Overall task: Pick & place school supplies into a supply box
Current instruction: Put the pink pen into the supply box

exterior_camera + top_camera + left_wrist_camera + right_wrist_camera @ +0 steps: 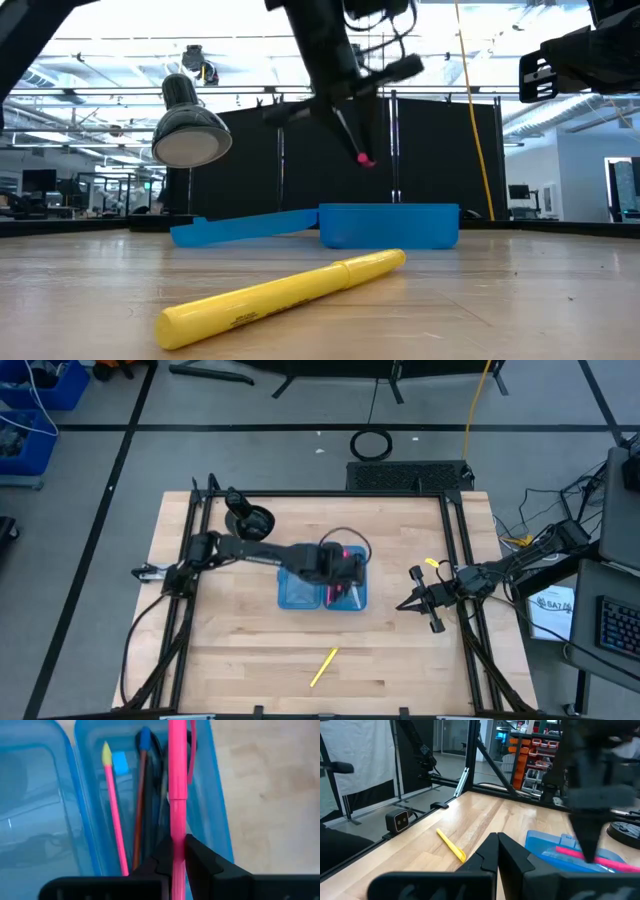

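Observation:
The blue translucent case (322, 592) lies open at the table's middle; it also shows in the low view (390, 225). Its right half (150, 795) holds a pink pencil with a yellow tip (114, 805), a brown pencil (140, 805) and dark items. My left gripper (177, 851) is above that half, shut on a pink pen (177, 780). A yellow marker (323, 667) lies on the table near the front edge. My right gripper (497, 840) is shut and empty, right of the case (412, 603). My left gripper pinches the pink pen's barrel (177, 827) between its two fingers, the pen running along the fingers. The fingers come from above, slanting down. The pen hangs tilted below them, its free end (365, 158) clear above the case's right half.
A black round object (250, 520) stands at the table's far left, behind my left arm. The case's left half (35, 805) lies flat beside the filled half. Bare wood lies around the yellow marker (280, 298) and between the case and my right gripper.

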